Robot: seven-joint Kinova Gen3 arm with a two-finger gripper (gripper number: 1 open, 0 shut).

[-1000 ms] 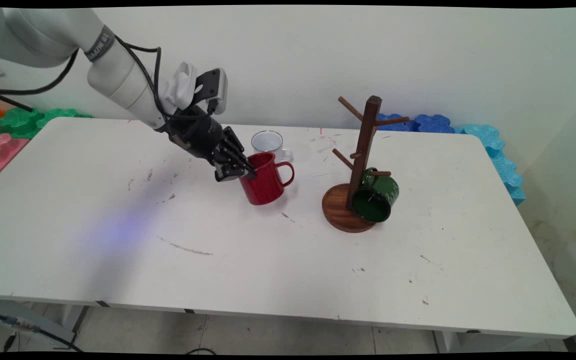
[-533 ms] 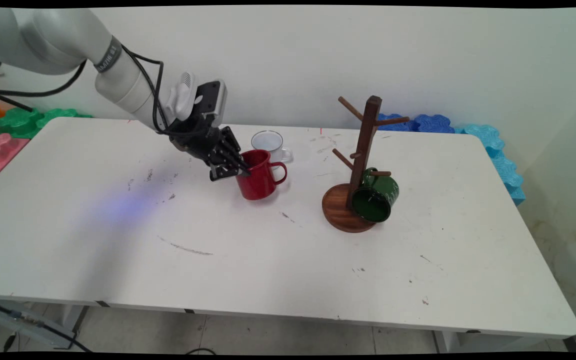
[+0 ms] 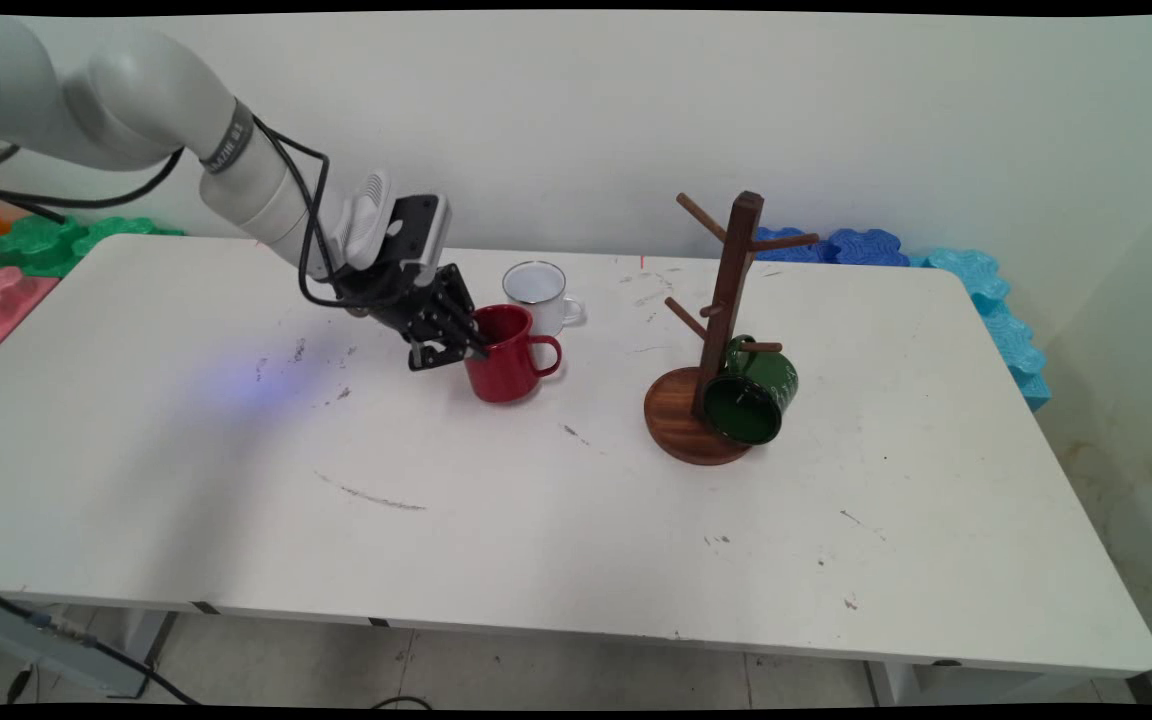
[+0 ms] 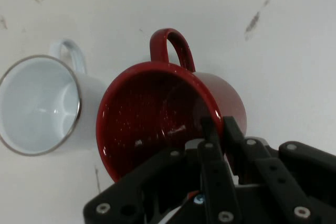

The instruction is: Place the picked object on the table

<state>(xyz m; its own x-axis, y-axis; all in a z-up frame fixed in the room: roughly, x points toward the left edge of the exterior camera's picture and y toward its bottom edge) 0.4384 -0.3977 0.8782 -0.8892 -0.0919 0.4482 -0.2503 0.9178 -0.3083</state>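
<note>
White and scuffed, the table (image 3: 536, 520) carries, toward its far edge, a glossy red enamel mug (image 3: 502, 356) beside a white enamel mug (image 3: 536, 292), its wall pinched in the black two-finger gripper (image 3: 471, 345), one finger inside, handle pointing away.

Glossy speckled enamel red mug (image 4: 157, 114), glossy white mug (image 4: 39, 106), dark wooden rack (image 3: 721, 330), scuffed matt table (image 3: 536, 520).

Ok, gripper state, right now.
Gripper: shut on the red mug, one finger inside the rim and one outside it.
</note>
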